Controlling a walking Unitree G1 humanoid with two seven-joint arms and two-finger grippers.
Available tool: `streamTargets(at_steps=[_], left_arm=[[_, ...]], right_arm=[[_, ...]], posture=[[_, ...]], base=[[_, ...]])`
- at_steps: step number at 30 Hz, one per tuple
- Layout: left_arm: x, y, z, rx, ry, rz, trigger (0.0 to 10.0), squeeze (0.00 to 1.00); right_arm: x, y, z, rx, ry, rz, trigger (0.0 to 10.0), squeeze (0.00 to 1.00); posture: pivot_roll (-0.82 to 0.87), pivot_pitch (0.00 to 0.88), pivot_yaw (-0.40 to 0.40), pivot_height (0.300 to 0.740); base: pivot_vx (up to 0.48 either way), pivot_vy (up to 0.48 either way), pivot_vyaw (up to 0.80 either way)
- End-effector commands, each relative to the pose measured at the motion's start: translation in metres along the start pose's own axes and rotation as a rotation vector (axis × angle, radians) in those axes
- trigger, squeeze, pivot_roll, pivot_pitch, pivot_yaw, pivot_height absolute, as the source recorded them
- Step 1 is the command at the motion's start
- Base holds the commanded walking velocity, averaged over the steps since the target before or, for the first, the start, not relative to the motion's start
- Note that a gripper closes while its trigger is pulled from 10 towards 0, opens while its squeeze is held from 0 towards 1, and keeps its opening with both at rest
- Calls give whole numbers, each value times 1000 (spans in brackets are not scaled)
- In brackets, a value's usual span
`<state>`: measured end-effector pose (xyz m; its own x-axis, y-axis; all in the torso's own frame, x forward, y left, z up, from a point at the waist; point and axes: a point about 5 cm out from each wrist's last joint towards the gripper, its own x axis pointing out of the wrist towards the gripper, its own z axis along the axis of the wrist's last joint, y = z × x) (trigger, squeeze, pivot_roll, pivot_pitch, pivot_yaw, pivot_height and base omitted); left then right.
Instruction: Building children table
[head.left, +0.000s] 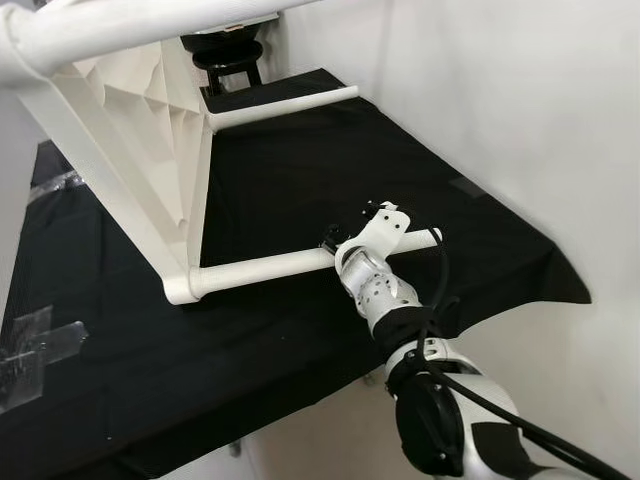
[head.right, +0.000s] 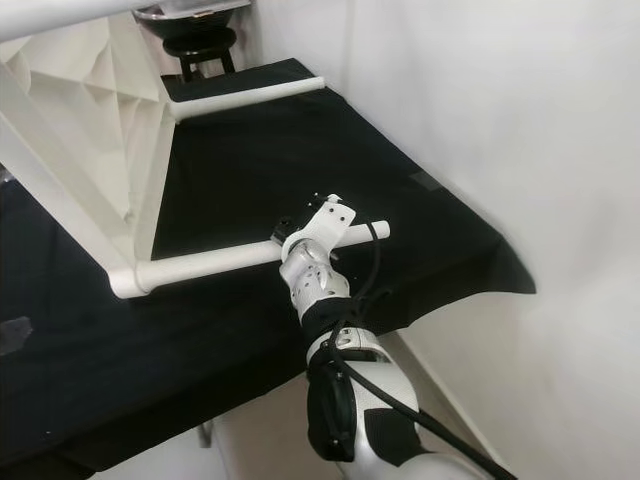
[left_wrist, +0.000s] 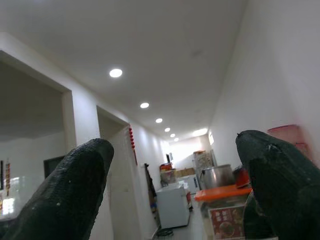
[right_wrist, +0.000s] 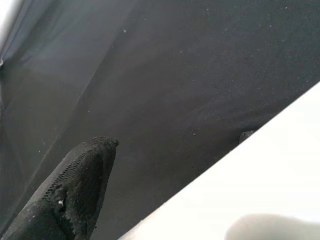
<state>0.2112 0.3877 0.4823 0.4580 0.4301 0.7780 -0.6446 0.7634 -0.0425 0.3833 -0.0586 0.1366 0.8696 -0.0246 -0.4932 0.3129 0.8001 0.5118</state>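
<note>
Table (head.left: 150, 130) tipped on black cloth (head.left: 300, 180), top cut off at 11 o'clock. Right gripper (head.left: 345, 240) at near leg (head.left: 270, 268), fingers hidden, grip unclear. Left gripper (left_wrist: 172, 190) spread, facing a corridor.

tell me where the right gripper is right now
In the eye views the right gripper is at the near white table leg, toward its free end, over the black cloth and close to the white wall on the robot's right.
</note>
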Motion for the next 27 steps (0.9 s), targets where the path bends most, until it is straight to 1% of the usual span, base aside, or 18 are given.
streamTargets(at_steps=[1,4,5,6,7,9,13,15,16,17,18,21,22,23,24,25,26,27], left_arm=[[-5,23,0,-2,9,91,10000,0],[-13,34,-24,-46,86,134,10000,0],[-19,35,-43,-86,156,125,10000,0],[-19,35,-43,-86,156,125,10000,0],[-28,35,-66,-138,238,117,10000,0],[-47,25,-112,-243,420,57,10000,0],[-64,14,-142,-325,551,2,10000,0],[-84,-10,-173,-432,686,-93,10000,0],[-84,-10,-173,-432,686,-93,10000,0],[-100,-35,-192,-514,805,-191,10000,0],[-100,-35,-192,-514,805,-191,10000,0],[-108,-85,-194,-602,844,-436,10000,0],[-108,-85,-194,-602,844,-436,10000,0],[-110,-97,-193,-623,849,-504,10000,0],[-115,-112,-190,-627,856,-626,10000,0],[-120,-127,-187,-631,861,-726,10000,0],[-123,-135,-185,-635,864,-790,10000,0],[-126,-145,-182,-630,860,-861,10000,0]], right_arm=[[3,-25,-42,33,169,-87,10000,1000],[3,-26,-41,38,167,-90,10000,1000],[3,-26,-41,41,166,-91,10000,1000],[3,-26,-41,41,166,-91,10000,1000],[3,-26,-40,46,165,-90,10000,1000],[3,-26,-39,52,162,-88,10000,1000],[3,-26,-38,56,160,-86,10000,1000],[3,-25,-37,61,155,-78,10000,1000],[3,-25,-37,61,155,-78,10000,1000],[2,-23,-36,66,153,-69,10000,1000],[2,-23,-36,66,153,-69,10000,1000],[0,-12,-32,107,143,16,10000,1000],[0,-12,-32,107,143,16,10000,1000],[-1,-9,-30,119,140,38,10000,1000],[-2,-6,-29,135,137,66,10000,867],[-4,-2,-27,149,134,94,10000,255],[-5,0,-25,157,132,111,10000,255],[-7,1,-24,171,141,139,10000,0]], posture=[[5,146,74,740],[7,146,73,740],[7,147,74,740],[7,147,74,740],[5,145,73,740],[2,148,72,740],[-1,149,71,740],[-7,154,70,740],[-7,154,70,740],[-15,159,68,740],[-15,159,68,740],[-31,165,64,740],[-31,165,64,740],[-31,165,64,740],[-38,165,63,740],[-42,165,61,740],[-43,166,61,740],[-48,165,56,740]], base=[[0,0,0],[0,0,0],[0,0,0],[0,0,0],[0,0,0],[0,0,0],[0,0,0],[0,0,0],[0,0,0],[0,0,0],[0,0,0],[0,0,0],[0,0,0],[0,0,0],[0,0,0],[0,0,0],[0,0,0],[0,0,0]])
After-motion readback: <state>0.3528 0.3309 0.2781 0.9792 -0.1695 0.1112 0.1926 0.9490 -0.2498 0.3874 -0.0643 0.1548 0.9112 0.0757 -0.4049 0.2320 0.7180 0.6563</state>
